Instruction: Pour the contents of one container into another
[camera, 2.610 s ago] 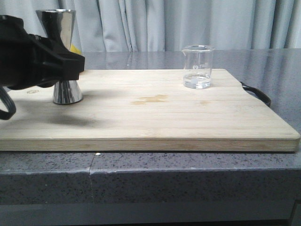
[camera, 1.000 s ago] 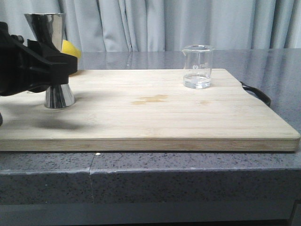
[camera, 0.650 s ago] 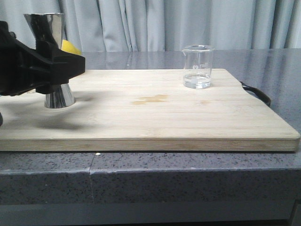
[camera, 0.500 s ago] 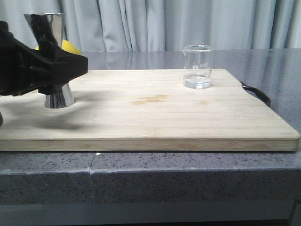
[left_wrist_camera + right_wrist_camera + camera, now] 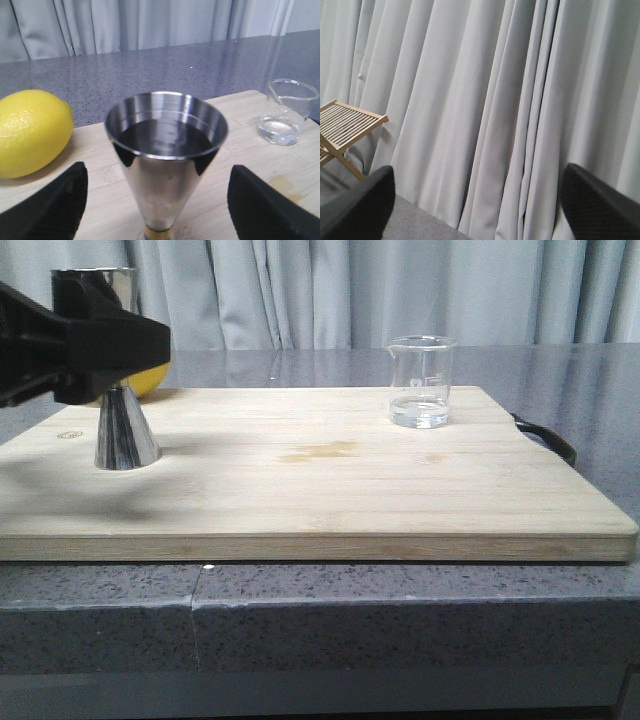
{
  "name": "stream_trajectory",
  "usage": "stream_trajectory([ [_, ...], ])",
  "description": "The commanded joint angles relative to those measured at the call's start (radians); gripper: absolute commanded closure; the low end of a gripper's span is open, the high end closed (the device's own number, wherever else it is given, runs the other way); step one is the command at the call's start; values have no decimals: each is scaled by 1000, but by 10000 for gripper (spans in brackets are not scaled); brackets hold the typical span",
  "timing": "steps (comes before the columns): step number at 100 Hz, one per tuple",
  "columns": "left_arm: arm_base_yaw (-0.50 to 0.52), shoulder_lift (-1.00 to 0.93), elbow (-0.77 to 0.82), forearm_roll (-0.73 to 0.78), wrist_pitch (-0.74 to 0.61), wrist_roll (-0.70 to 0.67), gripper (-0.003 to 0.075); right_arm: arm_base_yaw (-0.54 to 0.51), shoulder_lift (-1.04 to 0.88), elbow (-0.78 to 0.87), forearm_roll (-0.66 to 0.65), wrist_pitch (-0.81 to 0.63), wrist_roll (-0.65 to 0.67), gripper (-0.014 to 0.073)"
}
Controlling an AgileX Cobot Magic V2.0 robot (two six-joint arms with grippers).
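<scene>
Beaker (image 5: 421, 381) graduations faint, unreadable — left end effector (image 5: 155, 200) fingers spread, unclamped, flanking jigger (image 5: 166, 160), hiding its waist; right end effector (image 5: 480, 210) apart.

Yellow lemon (image 5: 31, 132) on wooden board (image 5: 320, 495), grey speckled counter (image 5: 400, 625), pale curtains (image 5: 485, 110), slatted wooden rack (image 5: 345, 127)

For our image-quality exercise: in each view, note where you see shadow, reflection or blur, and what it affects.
Front view: the left gripper is a dark, slightly blurred mass casting a soft shadow on the wooden board; the jigger mirrors its surroundings.
Left wrist view: the jigger's near rim is a little soft with bright highlights; the beaker and lemon look sharper.
Right wrist view: evenly lit curtain, fingertips blurred.
</scene>
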Motion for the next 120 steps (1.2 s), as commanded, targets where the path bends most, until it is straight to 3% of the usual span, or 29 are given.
stream_trajectory([
  [1,-1,-67,-19,-6,-7,-1,183,-7,-23,-34,26,-64,-8,-13],
  [36,-1,-333,-19,-6,297,-1,183,-7,-23,-34,27,-64,-8,-13],
  [51,16,-519,-29,-6,305,46,185,-20,-30,-36,58,-1,-29,-13],
  [60,66,-603,-74,-42,343,100,187,-55,-53,-38,60,84,-98,-13],
  [80,243,-740,-202,-64,463,163,215,-134,-199,-44,79,187,-100,-6],
  [94,351,-796,-252,-60,556,181,294,-148,-338,-44,79,493,-100,11],
  [101,392,-817,-259,-60,562,181,386,-148,-406,-44,77,655,-100,92],
  [108,425,-831,-259,-60,556,181,526,-148,-463,-44,71,766,-100,251],
  [116,454,-842,-259,-60,551,181,727,-148,-517,-44,61,846,-100,526],
  [120,466,-850,-259,-60,551,183,736,-148,-544,-44,61,873,-100,674],
])
